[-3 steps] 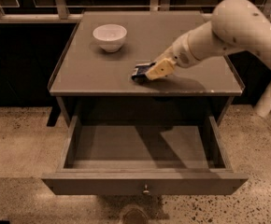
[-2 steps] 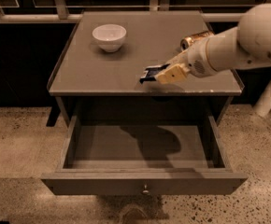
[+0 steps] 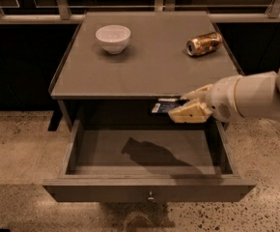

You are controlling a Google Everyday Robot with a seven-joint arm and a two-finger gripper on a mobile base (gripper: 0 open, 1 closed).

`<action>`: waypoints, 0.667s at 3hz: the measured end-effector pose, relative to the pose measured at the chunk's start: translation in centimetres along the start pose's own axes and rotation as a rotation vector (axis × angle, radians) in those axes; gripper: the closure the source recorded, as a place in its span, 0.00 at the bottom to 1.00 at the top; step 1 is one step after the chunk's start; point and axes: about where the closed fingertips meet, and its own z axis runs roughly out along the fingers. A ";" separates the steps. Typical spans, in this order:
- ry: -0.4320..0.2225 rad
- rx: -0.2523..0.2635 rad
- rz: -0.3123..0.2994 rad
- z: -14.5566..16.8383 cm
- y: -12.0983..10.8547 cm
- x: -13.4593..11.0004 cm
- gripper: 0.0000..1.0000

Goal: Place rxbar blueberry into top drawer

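The rxbar blueberry (image 3: 164, 106), a flat dark blue bar with a white patch at its left end, is held in my gripper (image 3: 181, 106). The gripper is shut on it, with cream fingers (image 3: 190, 113) around its right end. It hangs in the air just in front of the table's front edge, above the back right part of the top drawer (image 3: 149, 190). The drawer is pulled fully out, its inside bare, with a small metal knob (image 3: 150, 195) at the centre of its front panel. The white arm (image 3: 256, 98) comes in from the right.
A white bowl (image 3: 113, 38) stands at the back left of the grey table top (image 3: 145, 66). A gold can (image 3: 203, 43) lies on its side at the back right. A railing runs behind the table. Speckled floor surrounds the drawer.
My gripper has carried the bar off the table top, forward past the front edge, to a spot over the open drawer. The gold can, hidden before by the arm, now shows.
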 end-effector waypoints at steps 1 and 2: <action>0.007 0.008 0.057 -0.3 0.7 2.8 1.00; 0.037 0.010 0.114 0.4 0.3 5.4 1.00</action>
